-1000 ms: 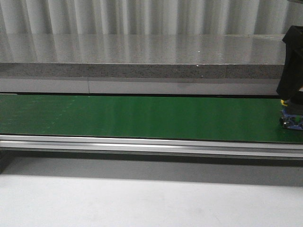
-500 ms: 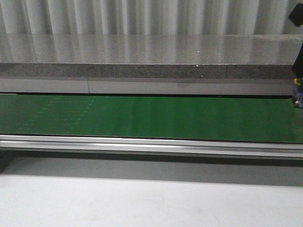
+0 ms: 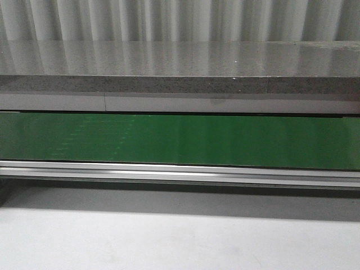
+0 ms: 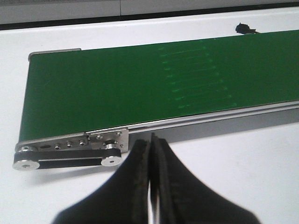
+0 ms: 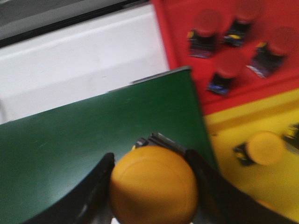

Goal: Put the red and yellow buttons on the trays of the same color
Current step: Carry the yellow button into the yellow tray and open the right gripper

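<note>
While the right gripper [image 5: 152, 186] clamps a yellow button [image 5: 154, 184] above the conveyor belt's [image 5: 93, 140] end, the yellow tray [image 5: 252, 186] lies just beside.

Carry on past the belt edge and release low over bare yellow plastic, clear of the domed buttons [image 5: 264, 148] already there; four red-capped ones sit in the red tray [image 5: 173, 28]. Left gripper [image 4: 150, 154]: jaws pressed together, empty.
</note>
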You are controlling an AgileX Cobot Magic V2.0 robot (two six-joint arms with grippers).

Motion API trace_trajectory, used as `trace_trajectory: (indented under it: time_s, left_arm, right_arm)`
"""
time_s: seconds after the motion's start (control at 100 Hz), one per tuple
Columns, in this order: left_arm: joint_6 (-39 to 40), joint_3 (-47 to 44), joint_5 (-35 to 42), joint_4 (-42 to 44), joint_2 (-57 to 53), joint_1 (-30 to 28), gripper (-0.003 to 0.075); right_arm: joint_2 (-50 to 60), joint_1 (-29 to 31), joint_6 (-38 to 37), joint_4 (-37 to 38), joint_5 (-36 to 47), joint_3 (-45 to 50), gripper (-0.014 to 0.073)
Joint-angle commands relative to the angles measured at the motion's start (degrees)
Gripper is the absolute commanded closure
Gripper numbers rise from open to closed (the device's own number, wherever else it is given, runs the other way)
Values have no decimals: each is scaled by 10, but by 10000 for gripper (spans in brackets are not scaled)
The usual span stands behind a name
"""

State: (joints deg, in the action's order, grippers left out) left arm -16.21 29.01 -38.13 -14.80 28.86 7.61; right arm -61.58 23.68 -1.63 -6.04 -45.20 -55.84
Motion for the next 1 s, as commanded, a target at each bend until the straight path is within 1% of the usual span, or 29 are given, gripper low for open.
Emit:
trace_trajectory:
  time_s: [0.0,0.06,0.07,0.18,0.31,0.39,0.52,0.66,0.75,0.88,0.99]
  left_arm:
    - [-1,15,36,-14,2,5,741]
    - [-1,15,36,-14,2,5,741]
    - [-1,15,36,-14,2,5,741]
    - [-1,15,36,-14,2,5,741]
    - [-1,15,36,-14,2,5,741]
    - [-1,15,36,-14,2,5,741]
    - [-1,15,36,-14,2,5,741]
    - [-1,15,36,-14,2,5,741]
    - [-1,15,36,-14,2,5,741]
    - [-1,15,36,-14,2,5,741]
    - [-1,15,36,-14,2,5,741]
  right_arm:
    - [18,43,-59,68,5,-13,481]
    - [18,69,-114,120,-9,-13,481]
    - [18,69,-114,126,-10,-13,481]
    - [18,101,-205,213,-25,-13,481]
    - [18,121,-282,268,-31,0,481]
    - [17,131,-316,288,-12,28,481]
    - [5,148,-351,289,31,77,481]
    - [-39,161,-370,286,112,105,481]
    - [-71,169,-381,277,134,106,481]
    - [-118,171,-381,239,165,106,481]
    - [-148,171,-381,234,177,106,481]
